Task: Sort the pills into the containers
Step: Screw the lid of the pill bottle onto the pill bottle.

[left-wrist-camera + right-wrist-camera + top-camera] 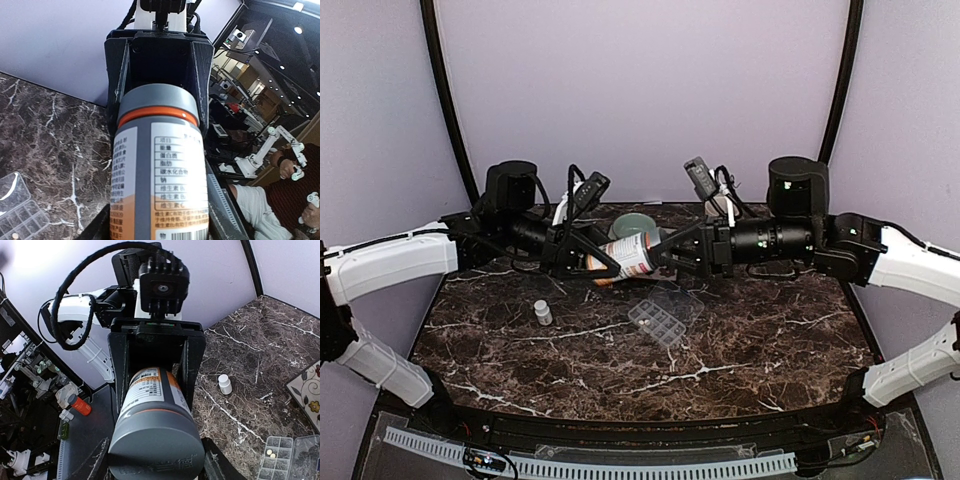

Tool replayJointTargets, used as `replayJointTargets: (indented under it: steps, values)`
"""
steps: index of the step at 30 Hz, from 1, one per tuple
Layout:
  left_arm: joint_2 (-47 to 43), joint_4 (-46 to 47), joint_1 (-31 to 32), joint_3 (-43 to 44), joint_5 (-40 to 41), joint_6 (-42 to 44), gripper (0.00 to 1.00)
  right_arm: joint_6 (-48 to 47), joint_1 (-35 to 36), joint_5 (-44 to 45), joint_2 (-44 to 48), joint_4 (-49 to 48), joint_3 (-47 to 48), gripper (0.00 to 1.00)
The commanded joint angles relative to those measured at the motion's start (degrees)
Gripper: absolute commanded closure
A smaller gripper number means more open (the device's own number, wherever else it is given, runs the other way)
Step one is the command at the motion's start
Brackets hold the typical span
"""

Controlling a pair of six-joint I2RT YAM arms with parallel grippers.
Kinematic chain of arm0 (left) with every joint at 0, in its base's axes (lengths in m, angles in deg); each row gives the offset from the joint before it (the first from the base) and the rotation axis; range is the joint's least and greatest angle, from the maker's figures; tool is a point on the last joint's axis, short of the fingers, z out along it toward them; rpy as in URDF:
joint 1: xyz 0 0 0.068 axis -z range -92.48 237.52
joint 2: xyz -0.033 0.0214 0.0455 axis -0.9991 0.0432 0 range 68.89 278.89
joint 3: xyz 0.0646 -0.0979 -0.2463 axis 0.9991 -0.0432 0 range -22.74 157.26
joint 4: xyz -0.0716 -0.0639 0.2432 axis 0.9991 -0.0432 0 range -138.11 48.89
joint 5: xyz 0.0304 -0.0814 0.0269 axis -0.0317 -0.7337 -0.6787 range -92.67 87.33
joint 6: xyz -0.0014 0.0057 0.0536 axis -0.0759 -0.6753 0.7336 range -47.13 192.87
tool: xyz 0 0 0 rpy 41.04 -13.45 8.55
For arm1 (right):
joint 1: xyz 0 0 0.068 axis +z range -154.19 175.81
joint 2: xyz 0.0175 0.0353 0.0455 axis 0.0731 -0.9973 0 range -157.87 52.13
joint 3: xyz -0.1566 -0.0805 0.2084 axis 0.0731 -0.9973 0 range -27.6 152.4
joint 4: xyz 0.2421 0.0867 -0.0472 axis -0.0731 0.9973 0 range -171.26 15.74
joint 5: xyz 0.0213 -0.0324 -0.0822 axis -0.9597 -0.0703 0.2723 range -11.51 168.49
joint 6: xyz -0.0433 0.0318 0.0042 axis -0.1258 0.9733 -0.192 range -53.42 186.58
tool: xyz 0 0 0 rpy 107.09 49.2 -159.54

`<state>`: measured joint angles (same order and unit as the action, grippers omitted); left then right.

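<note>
An orange bottle (623,257) with a white label and a grey cap (157,445) hangs on its side above the back of the table, held from both ends. My left gripper (603,262) is shut on the bottle's body (160,170). My right gripper (663,255) is shut on the cap, one finger on each side of it. The clear pill box (655,322) lies below with its lid open. Two pale pills (270,454) rest in its containers (277,460).
A tiny white bottle (543,312) stands on the marble table (740,350) left of the pill box. A pale green bowl (638,222) sits behind the held bottle. A flowered mat (306,390) shows at the right edge of the right wrist view.
</note>
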<state>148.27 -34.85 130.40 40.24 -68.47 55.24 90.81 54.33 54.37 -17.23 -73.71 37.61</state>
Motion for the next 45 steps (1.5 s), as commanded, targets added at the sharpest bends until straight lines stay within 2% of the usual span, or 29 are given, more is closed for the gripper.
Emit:
replayJointTargets:
  steps: [1, 8, 12, 20, 27, 32, 39, 45]
  values:
    - [-2.9, -3.74, 3.51, 4.28, 11.7, 9.85, 1.0, 6.25, 0.63, -1.13, -3.81, -3.48, 3.73, 1.0]
    - [-5.46, -6.3, 11.75, 4.31, 33.23, 22.6, 1.0, 13.26, 0.58, -0.8, -7.83, -1.56, 6.16, 1.0]
    - [-8.11, -2.85, 16.16, 1.01, 47.45, 30.21, 1.0, 17.57, 0.54, -1.75, -9.56, -0.86, 7.02, 1.0]
    - [-11.7, 9.93, 24.69, -7.67, 71.63, 46.1, 1.0, 24.98, -0.46, -3.7, -11.39, -1.53, 6.17, 1.0]
    - [-9.01, 30.93, 32.99, -14.91, 91.22, 65.98, 1.0, 28.74, -1.0, -4.62, -12.35, -2.38, 4.96, 1.0]
    - [-6.03, 47.61, 35.83, -18.48, 97.35, 77.66, 1.0, 30.74, -1.13, -5.56, -12.95, -3.32, 4.15, 1.0]
    - [-2.0, 60.56, 36.78, -19.75, 101.28, 87.59, 1.0, 31.35, -1.22, -5.62, -13.5, -3.08, 4.14, 1.0]
    - [6.67, 79.57, 37.6, -19.79, 102.87, 106.01, 1.0, 32.25, -1.54, -5.62, -13.58, -2.66, 3.97, 1.0]
